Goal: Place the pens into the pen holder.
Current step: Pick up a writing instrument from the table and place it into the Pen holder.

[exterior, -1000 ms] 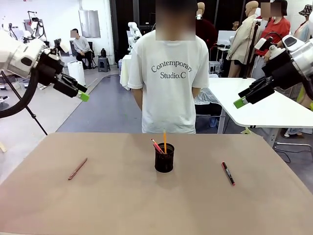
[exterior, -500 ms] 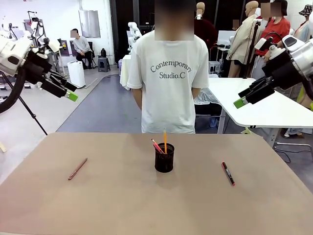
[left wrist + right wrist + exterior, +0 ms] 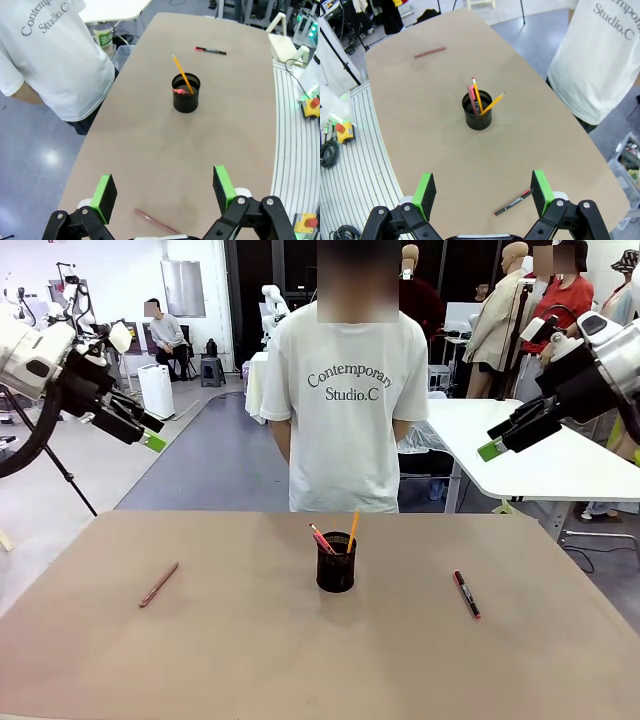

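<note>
Black marker (image 3: 466, 594) well inside table (image 3: 560, 670) edge

Brightness: bright and even in all three views, with colours easy to read.
Source: diffuse light that seems to fall from overhead.
Shadows: soft and faint. There is only a pale smudge around the pen holder (image 3: 336, 565) on the worktop (image 3: 250, 650).
Glare: a whitish sheen on the blue floor (image 3: 35, 160) at lower left of the left wrist view. The white table (image 3: 560, 465) at right of the front view is nearly washed out.
Focus: the worktop is sharp and the far room slightly softer. The pink pen (image 3: 155, 222) at the bottom edge is smeared.
Distortion: the wide-angle wrist views bow the worktop's edges.
</note>
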Controlling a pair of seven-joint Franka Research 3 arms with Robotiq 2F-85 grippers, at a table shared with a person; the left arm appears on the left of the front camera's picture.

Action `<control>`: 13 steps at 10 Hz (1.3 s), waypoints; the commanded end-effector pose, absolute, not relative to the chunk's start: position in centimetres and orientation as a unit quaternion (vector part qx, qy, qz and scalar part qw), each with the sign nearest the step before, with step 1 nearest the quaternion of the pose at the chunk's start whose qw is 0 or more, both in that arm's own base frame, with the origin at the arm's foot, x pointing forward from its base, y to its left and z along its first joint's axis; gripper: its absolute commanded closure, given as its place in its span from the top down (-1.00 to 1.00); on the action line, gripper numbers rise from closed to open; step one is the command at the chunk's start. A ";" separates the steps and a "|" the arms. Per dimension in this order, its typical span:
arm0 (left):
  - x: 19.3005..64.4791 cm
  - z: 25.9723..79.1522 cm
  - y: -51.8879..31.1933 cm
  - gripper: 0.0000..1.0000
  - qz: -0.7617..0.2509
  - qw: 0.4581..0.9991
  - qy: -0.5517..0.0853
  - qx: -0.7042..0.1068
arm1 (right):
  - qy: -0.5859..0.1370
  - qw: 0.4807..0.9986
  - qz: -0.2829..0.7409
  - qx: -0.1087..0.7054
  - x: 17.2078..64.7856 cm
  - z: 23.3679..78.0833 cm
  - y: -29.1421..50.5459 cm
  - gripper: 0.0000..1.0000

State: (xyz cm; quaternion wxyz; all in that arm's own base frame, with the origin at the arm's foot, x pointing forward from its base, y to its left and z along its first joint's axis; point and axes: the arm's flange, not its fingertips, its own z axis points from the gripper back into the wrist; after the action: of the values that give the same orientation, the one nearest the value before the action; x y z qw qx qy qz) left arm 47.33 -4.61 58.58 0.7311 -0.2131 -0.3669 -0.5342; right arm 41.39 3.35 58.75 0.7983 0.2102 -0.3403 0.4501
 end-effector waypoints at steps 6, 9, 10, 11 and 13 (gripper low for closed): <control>47.3 58.8 -4.5 1.00 -0.534 0.732 -0.368 -0.209 | -0.187 0.903 0.368 0.116 46.8 57.5 5.8 1.00; 47.3 58.8 -4.5 1.00 -0.534 0.732 -0.368 -0.209 | -0.126 0.940 0.316 -0.008 48.4 56.4 7.7 1.00; 47.3 58.8 -4.5 1.00 -0.534 0.732 -0.368 -0.209 | -0.109 0.945 0.308 -0.028 48.7 55.7 8.0 1.00; 47.3 58.8 -4.5 1.00 -0.534 0.732 -0.368 -0.209 | -0.107 0.947 0.300 -0.041 48.8 55.1 8.0 1.00; 47.3 58.8 -4.5 1.00 -0.534 0.732 -0.368 -0.209 | -0.129 0.940 0.314 -0.028 48.4 54.8 7.6 1.00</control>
State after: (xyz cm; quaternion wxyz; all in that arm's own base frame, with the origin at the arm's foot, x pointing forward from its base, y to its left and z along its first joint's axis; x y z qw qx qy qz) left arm 47.36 -4.61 58.71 0.7307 -0.2123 -0.3679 -0.5345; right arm 48.44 7.59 54.24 0.9435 -0.0308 -0.1188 0.3079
